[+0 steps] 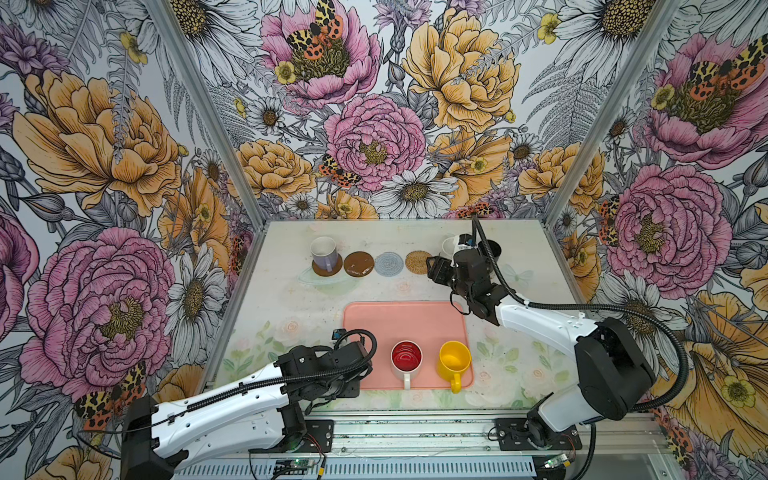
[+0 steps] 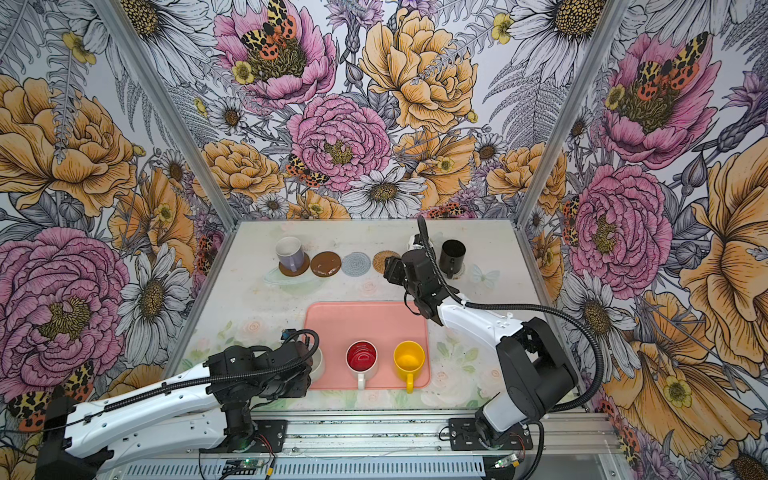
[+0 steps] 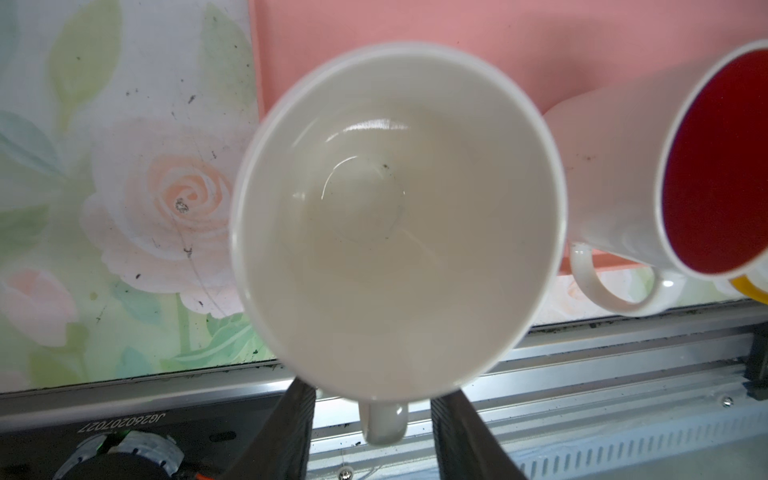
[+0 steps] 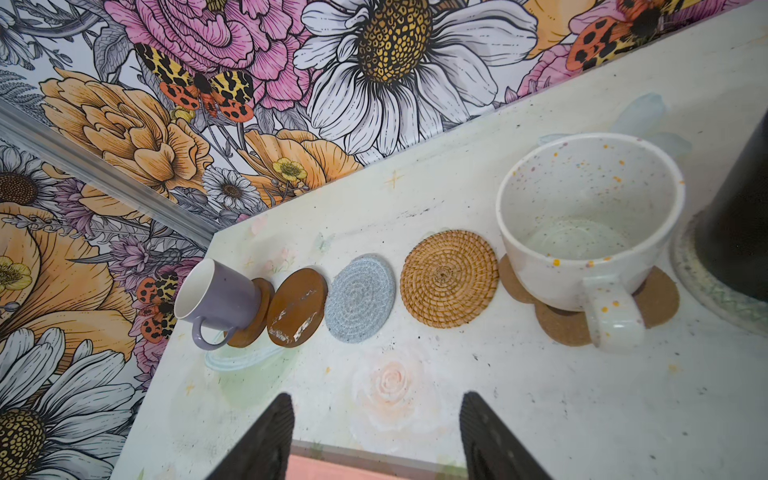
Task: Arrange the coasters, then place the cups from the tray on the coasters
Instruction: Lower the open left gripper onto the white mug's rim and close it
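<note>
Sitting low in frame, the left gripper (image 3: pixel 376 390) is half wide around the handle of the plain white mug (image 3: pixel 395 224). The right gripper (image 4: pixel 378 399) is wide, empty.

Glossy white cup (image 3: pixel 395 228), woven rattan coaster (image 4: pixel 449 278)

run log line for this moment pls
left end effector: open, straddling handle of plain white ceramic mug at edge of salmon-pink rectangular tray | right end effector: open, empty

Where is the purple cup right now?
In both top views the purple cup stands back left, on the end brown coaster, beside the bare brown coaster.
</note>
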`<state>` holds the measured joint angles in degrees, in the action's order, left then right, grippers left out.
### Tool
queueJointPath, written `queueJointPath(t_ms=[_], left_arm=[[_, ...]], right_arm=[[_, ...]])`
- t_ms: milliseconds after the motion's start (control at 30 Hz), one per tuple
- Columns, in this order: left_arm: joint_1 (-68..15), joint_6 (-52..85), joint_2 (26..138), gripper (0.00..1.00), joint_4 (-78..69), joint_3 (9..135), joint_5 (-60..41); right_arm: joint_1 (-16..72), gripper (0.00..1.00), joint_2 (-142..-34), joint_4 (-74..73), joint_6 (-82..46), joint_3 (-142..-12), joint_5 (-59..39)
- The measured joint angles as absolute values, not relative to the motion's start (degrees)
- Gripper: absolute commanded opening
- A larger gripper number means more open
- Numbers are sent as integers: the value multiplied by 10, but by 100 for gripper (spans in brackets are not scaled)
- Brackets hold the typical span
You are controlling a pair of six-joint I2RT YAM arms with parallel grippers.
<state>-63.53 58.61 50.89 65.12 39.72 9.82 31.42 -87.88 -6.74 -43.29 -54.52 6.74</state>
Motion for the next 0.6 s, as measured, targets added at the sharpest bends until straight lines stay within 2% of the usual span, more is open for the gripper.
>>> queueJointPath(t_ms=[600], left_arm=[[-636, 599, 552, 33, 588, 360, 98]], right_arm=[[310, 66, -883, -67, -437, -546, 57]])
